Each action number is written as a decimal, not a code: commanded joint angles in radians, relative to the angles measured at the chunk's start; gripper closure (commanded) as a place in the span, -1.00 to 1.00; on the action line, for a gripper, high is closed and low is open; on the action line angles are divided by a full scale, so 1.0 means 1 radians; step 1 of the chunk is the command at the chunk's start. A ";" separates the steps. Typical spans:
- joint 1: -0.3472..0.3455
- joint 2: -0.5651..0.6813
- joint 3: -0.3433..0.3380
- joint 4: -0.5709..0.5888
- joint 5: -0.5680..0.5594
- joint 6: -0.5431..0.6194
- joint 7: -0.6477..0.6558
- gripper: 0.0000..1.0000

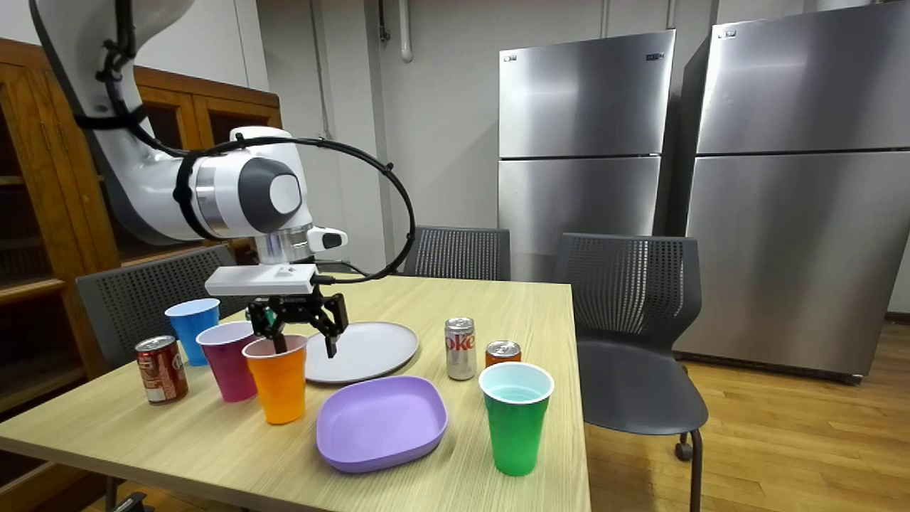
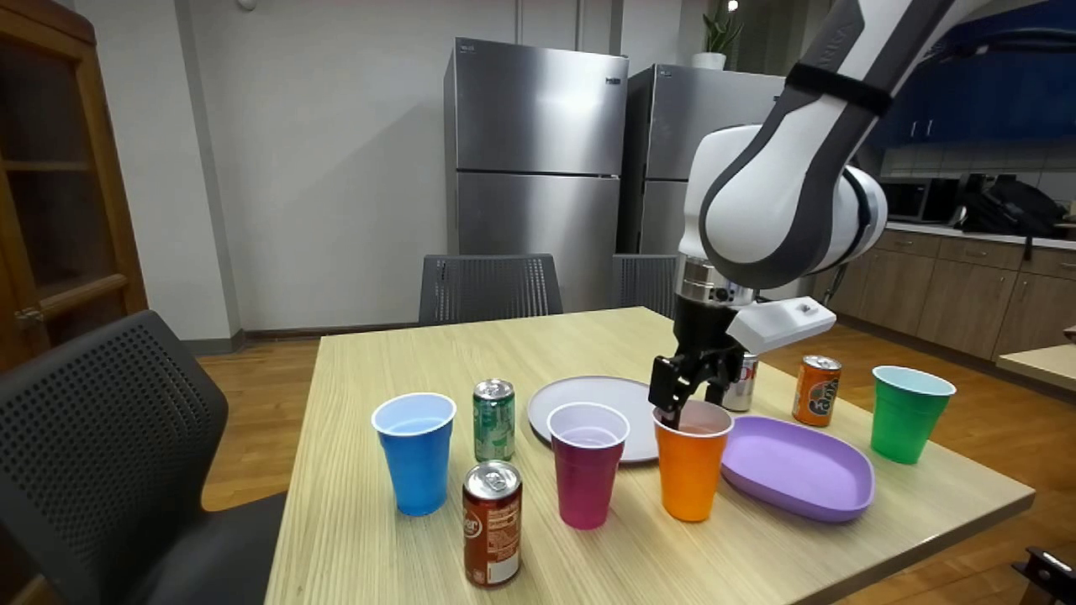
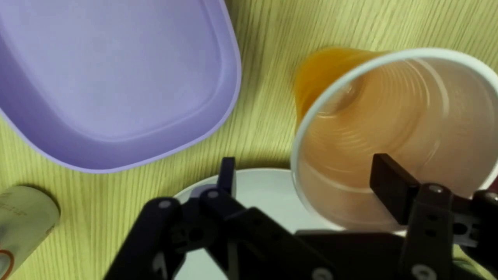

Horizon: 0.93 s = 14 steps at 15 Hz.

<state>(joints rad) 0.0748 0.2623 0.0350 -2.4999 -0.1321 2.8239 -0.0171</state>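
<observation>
A: Biggest first. What carries it all?

B: The bench (image 1: 490, 302). One arm (image 1: 234, 192) reaches over it, the only one, so none is nearer.

A: Next?

B: The plate (image 1: 373, 347), at 2 o'clock from the orange cup (image 1: 279, 391) in an exterior view. From that cup the tray (image 1: 384, 423) sits at 4 o'clock, just beside it.

A: And the tool (image 3: 305, 167)? Which way is the cup?

B: In the wrist view, its mouth lies between 2 and 3 o'clock from the middle of the tool. It stands upright on the bench, long axis vertical; that camera shows its side sloping away towards 11 o'clock, down to the base.

A: Smaller neighbours?

B: In an exterior view the maroon cup (image 1: 229, 371) is at 10 o'clock from the orange one, near it, and the brown can (image 1: 161, 371) at 9 o'clock. In the wrist view the white can (image 3: 23, 225) is between 8 and 9 o'clock from the tool.

A: Smallest, then. Is anything gripped?

B: The fingers stand apart. One fingertip (image 3: 389, 181) is within the orange cup's mouth, the other outside, over the plate; a stretch of rim runs between them. Whether the inner one touches the wall, I can't tell.
</observation>
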 commanded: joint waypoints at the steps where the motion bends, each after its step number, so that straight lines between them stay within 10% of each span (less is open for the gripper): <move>1: -0.005 0.031 0.009 0.042 0.025 -0.020 -0.010 -0.17; 8: 0.006 -0.025 0.012 -0.024 0.039 -0.003 0.014 0.94; 14: 0.037 -0.184 0.012 -0.180 0.036 0.025 0.088 0.97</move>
<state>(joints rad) 0.0944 0.2100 0.0419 -2.5600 -0.1059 2.8259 0.0155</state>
